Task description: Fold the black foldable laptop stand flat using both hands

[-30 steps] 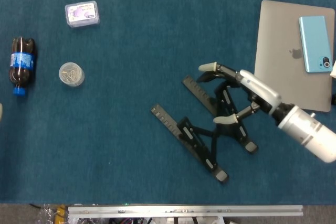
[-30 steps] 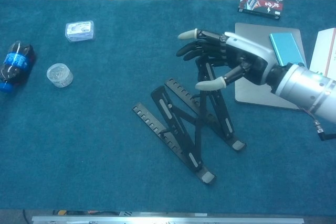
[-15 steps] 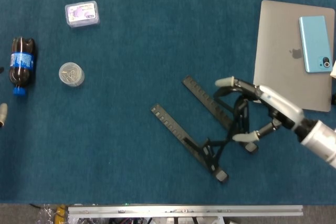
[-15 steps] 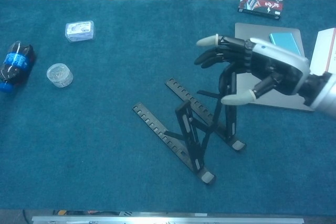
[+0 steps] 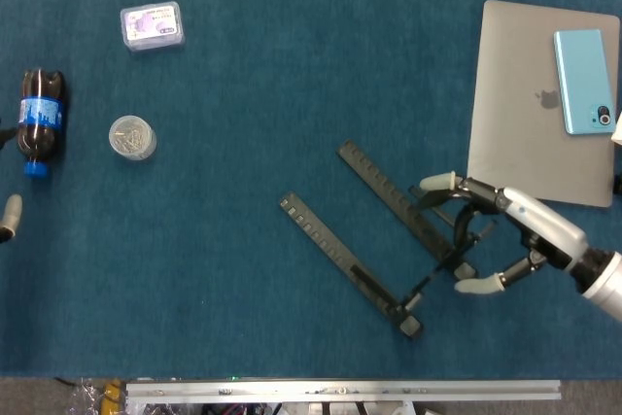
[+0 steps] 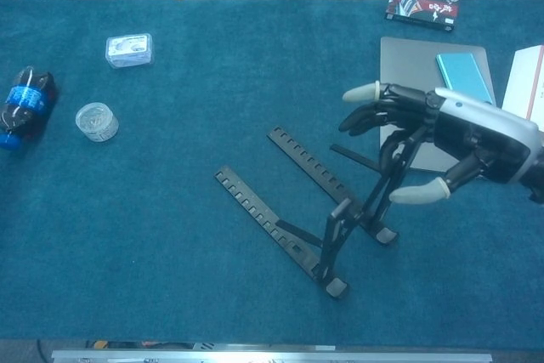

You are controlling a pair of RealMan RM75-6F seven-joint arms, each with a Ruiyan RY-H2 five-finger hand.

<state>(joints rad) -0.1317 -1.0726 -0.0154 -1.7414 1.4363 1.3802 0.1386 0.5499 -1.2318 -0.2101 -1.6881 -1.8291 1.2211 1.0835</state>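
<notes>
The black laptop stand (image 5: 374, 240) lies on the blue cloth right of centre, its two notched base rails (image 6: 285, 197) flat and pointing up-left. Its support arms (image 6: 374, 197) stand raised and lean right. My right hand (image 5: 505, 235) is at the stand's right end, fingers (image 6: 399, 138) hooked around the tops of the raised arms, thumb (image 6: 421, 193) below them. Of my left hand (image 5: 10, 211) only a pale fingertip and a dark one show, at the left edge of the head view; the chest view does not show them.
A closed grey laptop (image 5: 530, 114) with a light-blue phone (image 5: 583, 80) on it lies just beyond the right hand. A cola bottle (image 5: 41, 121), a small clear jar (image 5: 131, 137) and a clear box (image 5: 152, 25) sit far left. A book (image 6: 422, 4) lies at the back right.
My right hand has moved right and toward the front edge, drawing the stand's raised arms over with it. The pale left fingertip has come further into view at the left edge.
</notes>
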